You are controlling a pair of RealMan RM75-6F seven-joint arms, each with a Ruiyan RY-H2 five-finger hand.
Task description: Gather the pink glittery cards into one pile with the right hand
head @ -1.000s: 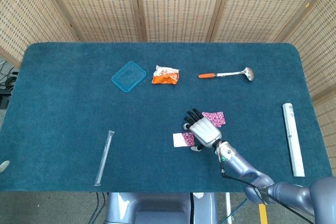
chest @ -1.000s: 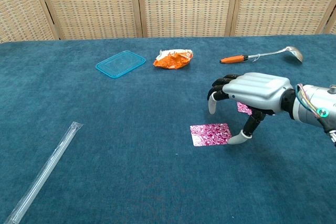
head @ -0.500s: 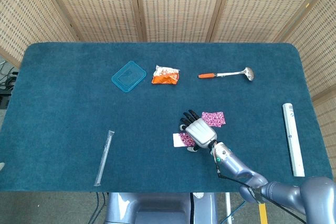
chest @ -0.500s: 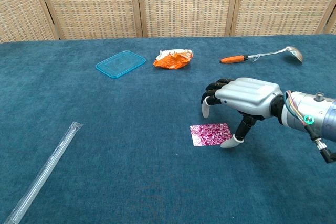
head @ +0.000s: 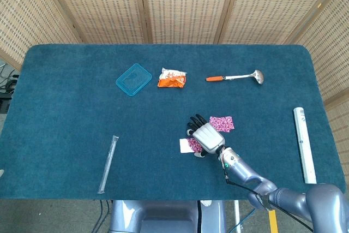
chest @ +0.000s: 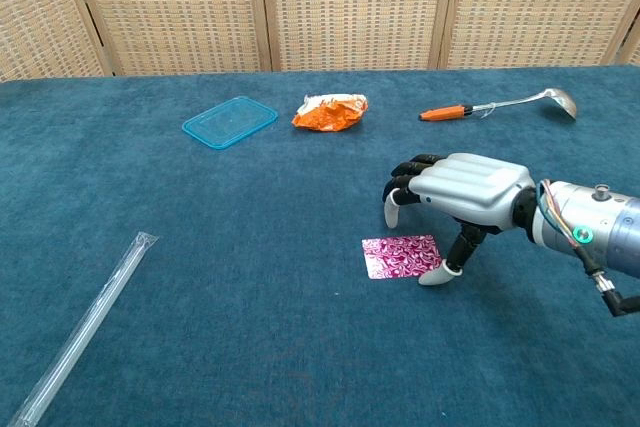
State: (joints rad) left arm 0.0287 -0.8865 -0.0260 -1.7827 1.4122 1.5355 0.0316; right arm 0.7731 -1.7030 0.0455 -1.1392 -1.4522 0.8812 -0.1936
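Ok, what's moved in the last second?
The right robot hand has shifted left, over the near pink card, thumb tip at its right edge, holding nothing. Both cards, the far one included, stayed put, as did the blue lid, ladle and the rest.

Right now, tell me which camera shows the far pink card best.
Head view: the far pink card lies in plain sight beside the right hand. In the chest view, that hand hides it; only the near card shows.
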